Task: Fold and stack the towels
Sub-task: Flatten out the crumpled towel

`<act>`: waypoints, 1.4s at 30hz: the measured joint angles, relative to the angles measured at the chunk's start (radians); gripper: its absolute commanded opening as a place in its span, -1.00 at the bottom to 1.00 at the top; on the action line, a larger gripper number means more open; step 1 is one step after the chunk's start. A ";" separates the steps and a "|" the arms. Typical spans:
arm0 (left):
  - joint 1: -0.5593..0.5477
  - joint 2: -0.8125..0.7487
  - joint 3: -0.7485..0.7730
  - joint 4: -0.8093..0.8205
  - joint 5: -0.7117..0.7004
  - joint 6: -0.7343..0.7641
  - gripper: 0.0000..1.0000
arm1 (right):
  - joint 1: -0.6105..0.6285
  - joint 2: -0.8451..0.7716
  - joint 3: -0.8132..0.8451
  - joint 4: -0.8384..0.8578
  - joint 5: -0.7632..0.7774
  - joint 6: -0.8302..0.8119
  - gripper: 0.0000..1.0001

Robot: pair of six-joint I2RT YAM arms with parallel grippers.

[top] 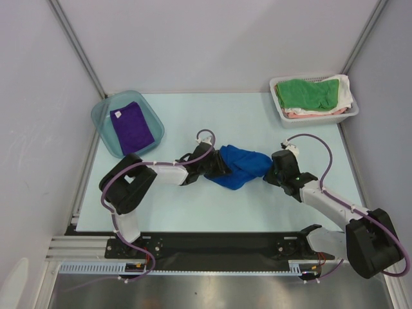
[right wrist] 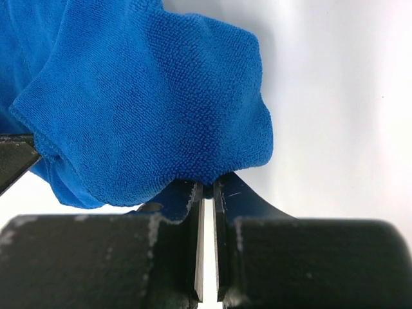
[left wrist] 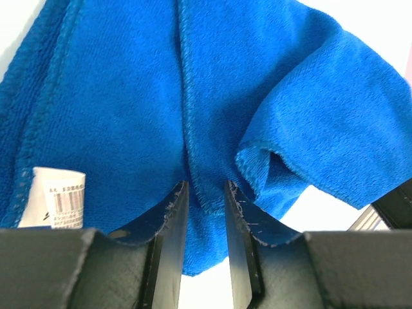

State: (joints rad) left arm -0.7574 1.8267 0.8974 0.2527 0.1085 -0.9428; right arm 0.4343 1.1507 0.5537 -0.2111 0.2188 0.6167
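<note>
Blue towel [top: 241, 166] in hand, crumpled; nothing stacked yet.
The left gripper [left wrist: 206, 190] is part open at a fold at its left end, and the right gripper [right wrist: 207, 187] is closed on its right edge. The purple towel [top: 131, 127] lies flat in a teal tub [top: 103, 116] well behind-left of the blue towel. The green towel [top: 308, 93] tops a white basket [top: 315, 118] well behind-right, so folding and stacking likely remain.

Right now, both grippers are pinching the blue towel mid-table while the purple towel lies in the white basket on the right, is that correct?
Not quite: the top external view shows the purple towel in the teal tub on the left. Only the right gripper pinches the blue towel mid-table.
</note>
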 measured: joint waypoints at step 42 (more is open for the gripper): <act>0.108 -0.315 -0.134 -0.049 -0.107 0.084 -0.99 | -0.031 -0.066 -0.015 -0.022 -0.060 -0.009 -0.45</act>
State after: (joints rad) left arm -0.6491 1.5120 0.7639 0.2035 0.0017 -0.8585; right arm 0.4034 1.0843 0.5388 -0.2333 0.1585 0.6075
